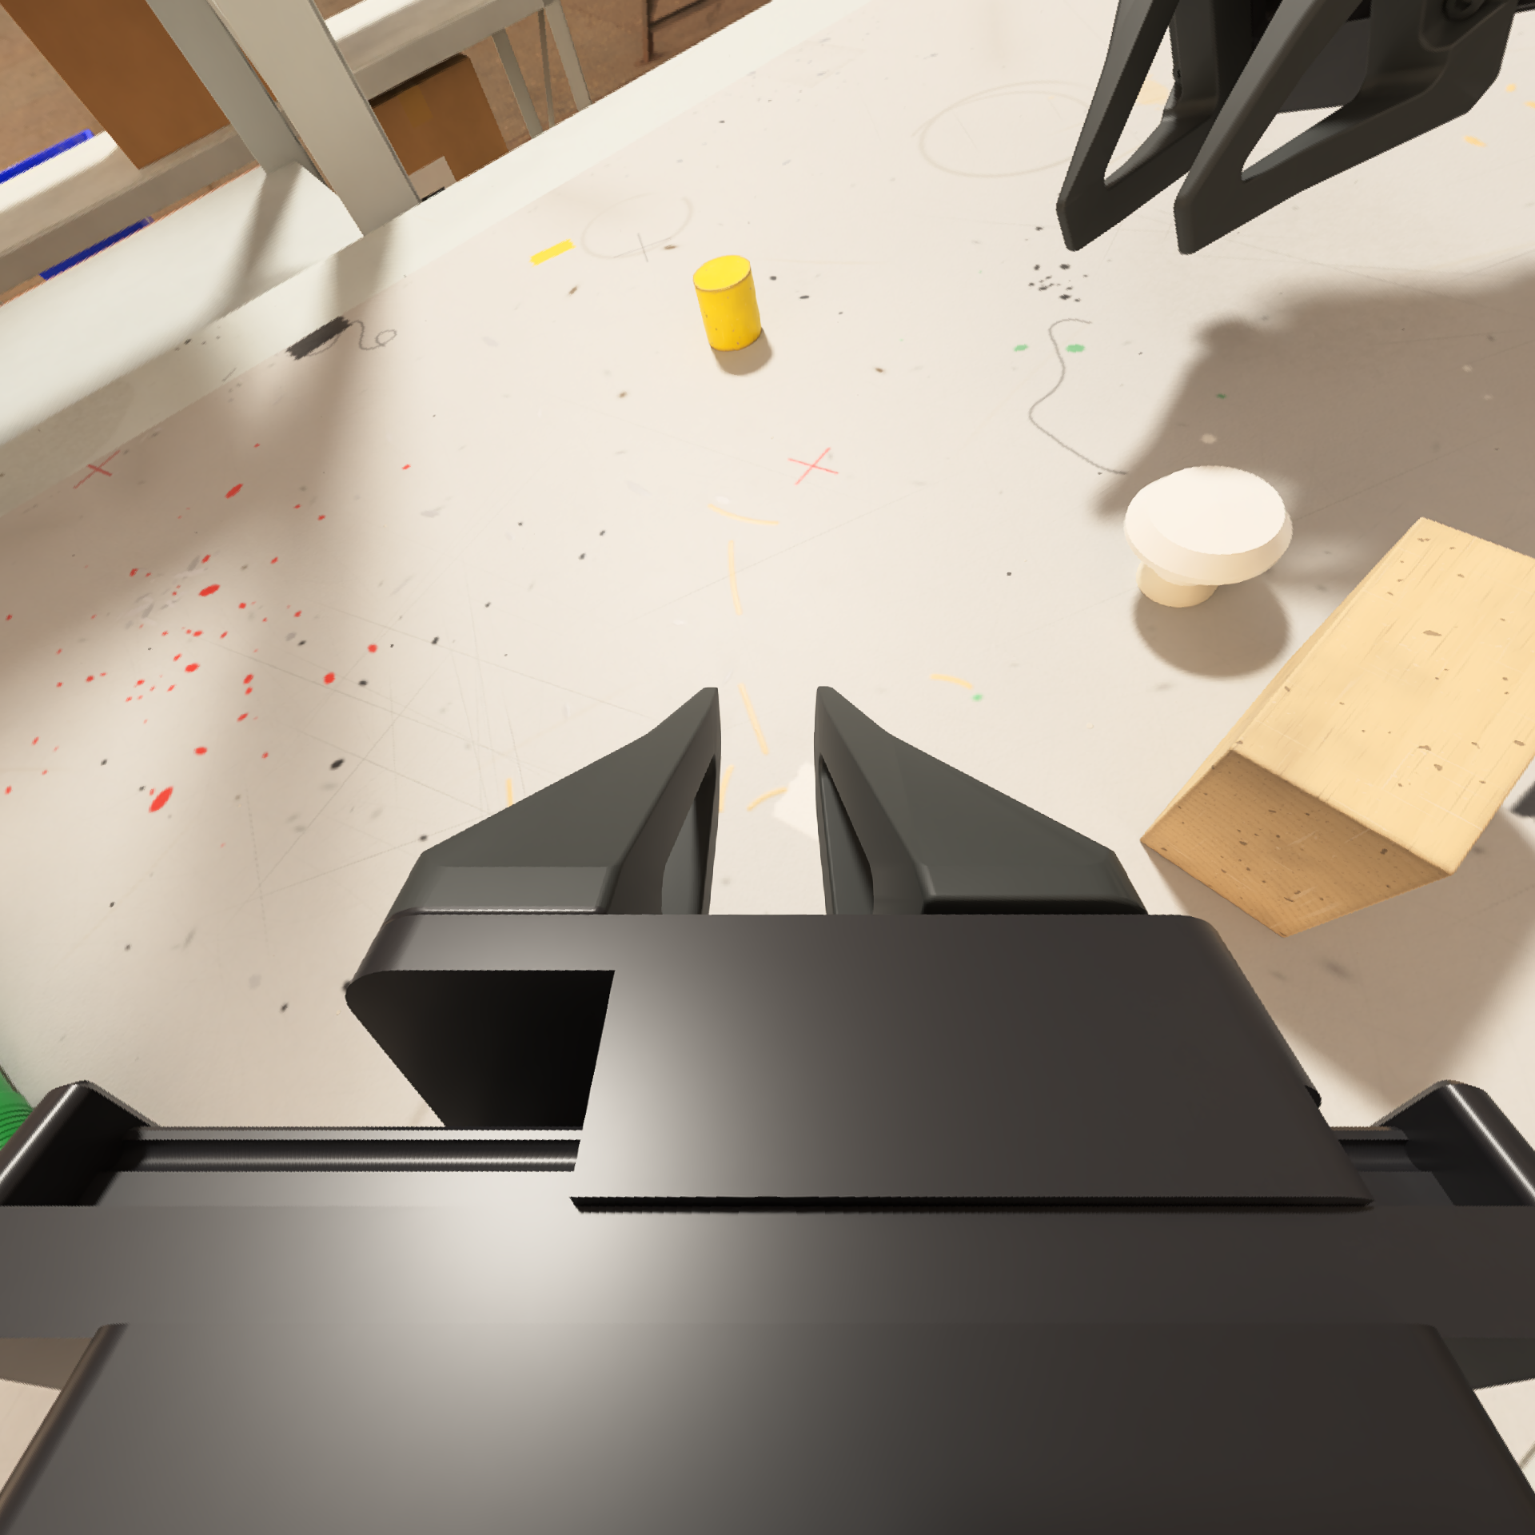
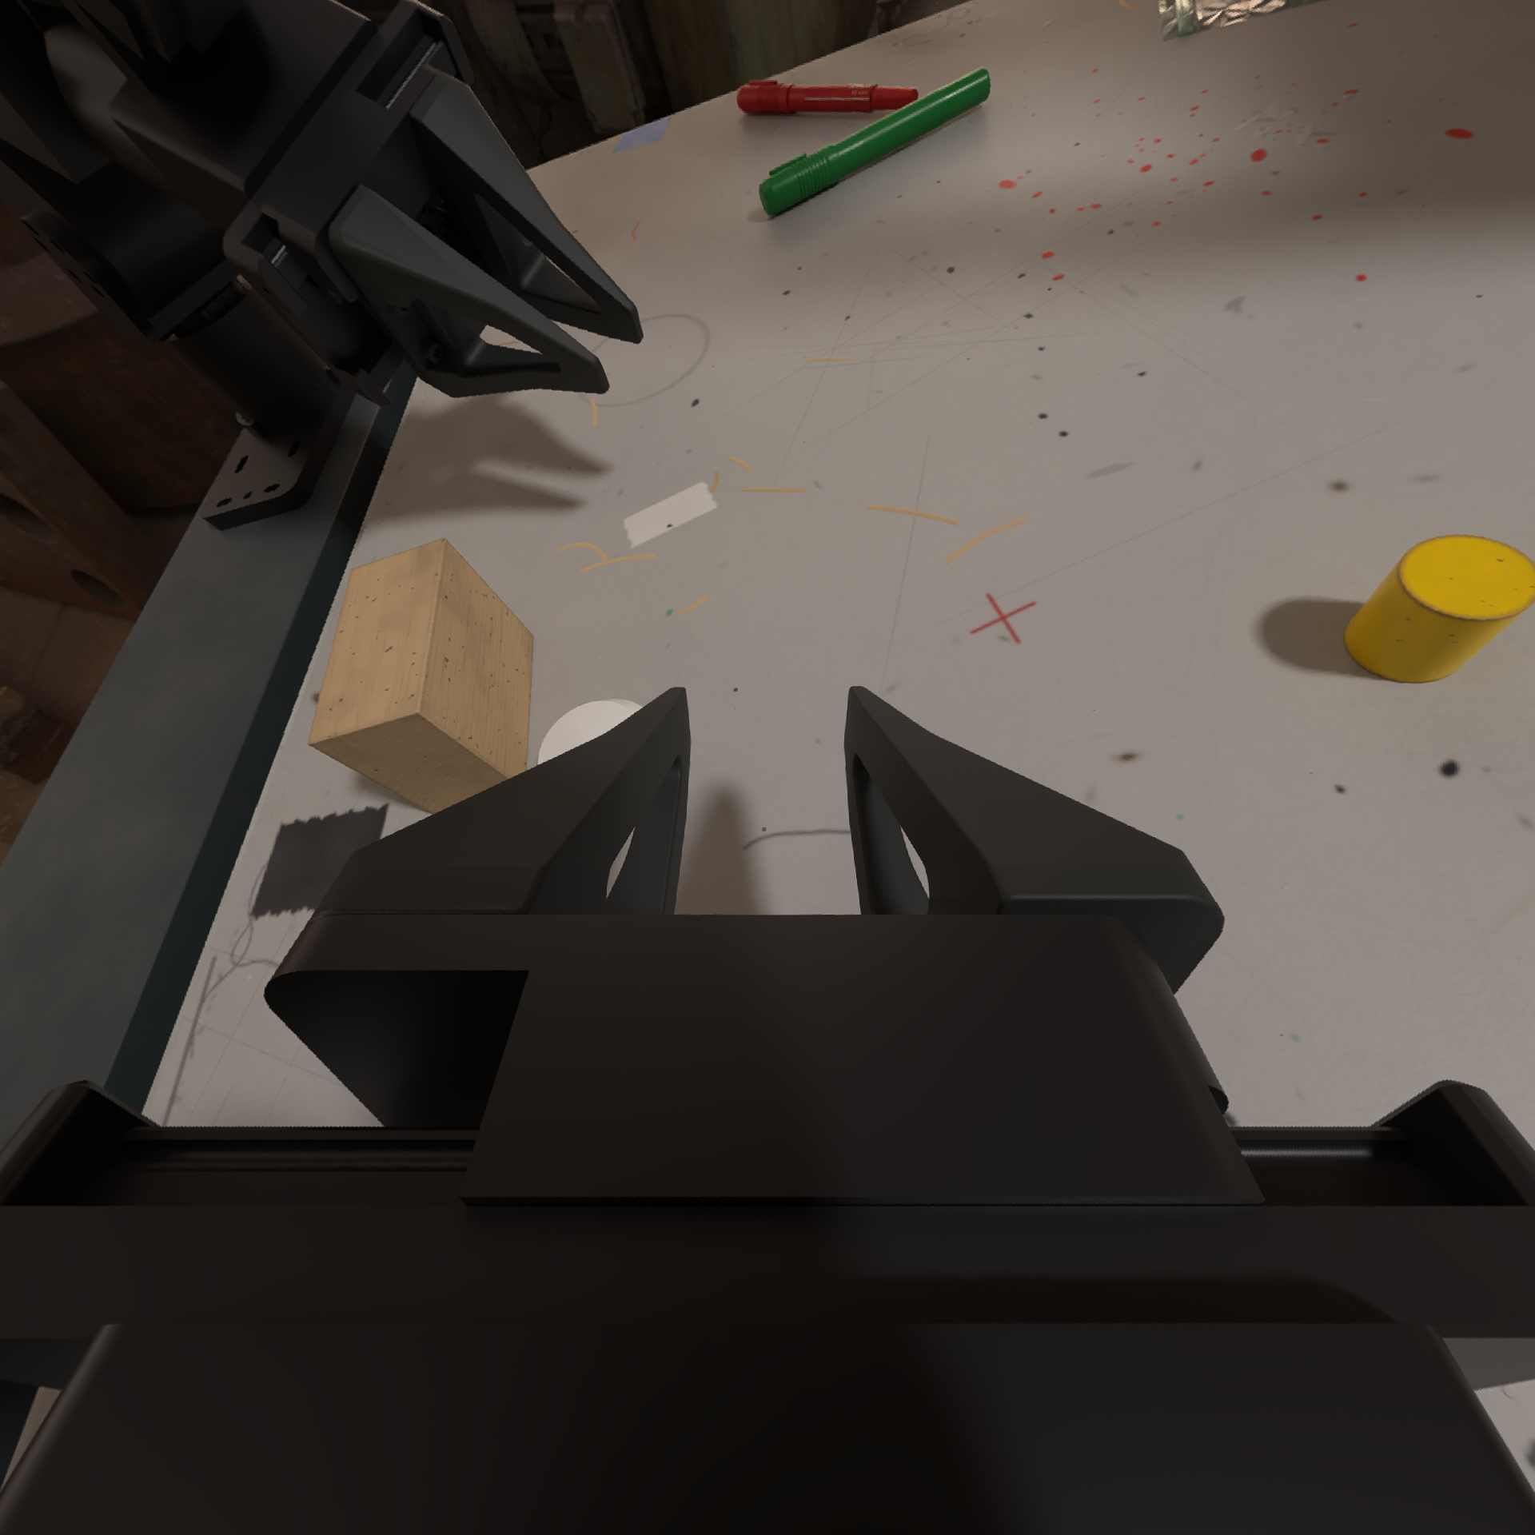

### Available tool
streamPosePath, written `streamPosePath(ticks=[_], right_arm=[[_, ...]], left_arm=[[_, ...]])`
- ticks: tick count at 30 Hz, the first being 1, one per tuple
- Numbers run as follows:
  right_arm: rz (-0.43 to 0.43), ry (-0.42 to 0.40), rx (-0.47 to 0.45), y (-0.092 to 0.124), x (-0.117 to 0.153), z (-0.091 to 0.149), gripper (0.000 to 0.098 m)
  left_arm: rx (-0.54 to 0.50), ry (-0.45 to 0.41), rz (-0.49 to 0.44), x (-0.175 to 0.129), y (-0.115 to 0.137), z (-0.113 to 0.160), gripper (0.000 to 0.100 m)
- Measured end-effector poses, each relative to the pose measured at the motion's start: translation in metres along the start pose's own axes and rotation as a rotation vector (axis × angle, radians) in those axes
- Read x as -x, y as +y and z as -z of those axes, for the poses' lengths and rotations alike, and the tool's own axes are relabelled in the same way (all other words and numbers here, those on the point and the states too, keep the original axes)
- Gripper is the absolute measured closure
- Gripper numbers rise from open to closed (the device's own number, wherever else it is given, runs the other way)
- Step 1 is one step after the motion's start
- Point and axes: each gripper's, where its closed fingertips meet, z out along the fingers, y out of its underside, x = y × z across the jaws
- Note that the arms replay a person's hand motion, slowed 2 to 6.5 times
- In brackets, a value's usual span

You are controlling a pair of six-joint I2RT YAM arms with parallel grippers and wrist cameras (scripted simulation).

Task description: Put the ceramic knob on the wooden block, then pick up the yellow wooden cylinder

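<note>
While neither arm grips anything, both hover above the table [image 1: 498,581] with the first step not yet done.

Left claw [image 1: 766,706]: fingers a narrow gap apart, empty; aimed at bare table, probably parked so the other arm can work.

Right claw [image 2: 766,706]: fingers spread wider, empty; raised above the table, likely lining up for the knob.

Ceramic knob [image 1: 1204,527]: white, standing on its stem on the table, just beside the wooden block; ahead and right of the left claw, and half hidden behind the right claw's left finger [image 2: 639,772].

Wooden block [image 2: 428,677]: pale, lying on the table near its edge, top bare; the knob is close, so the carry should be short.

Yellow wooden cylinder [image 2: 1441,606]: upright, well apart, ahead and right of the right claw.

Red marker [image 2: 826,97] and green marker [image 2: 872,141]: far side, uninvolved.
</note>
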Motion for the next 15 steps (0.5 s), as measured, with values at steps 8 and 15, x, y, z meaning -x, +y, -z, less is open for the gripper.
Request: streamPosePath(ticks=[8,15], right_arm=[[0.025,0.042,0.011,-0.009,-0.003,0.007,0.0639],[0.039,0.054,0.036,-0.016,0.007,0.006,0.054]], left_arm=[[0.005,0.003,-0.018,-0.001,0.001,0.0,0.078],[0.026,0.019,-0.043,-0.005,0.003,-0.003,0.074]])
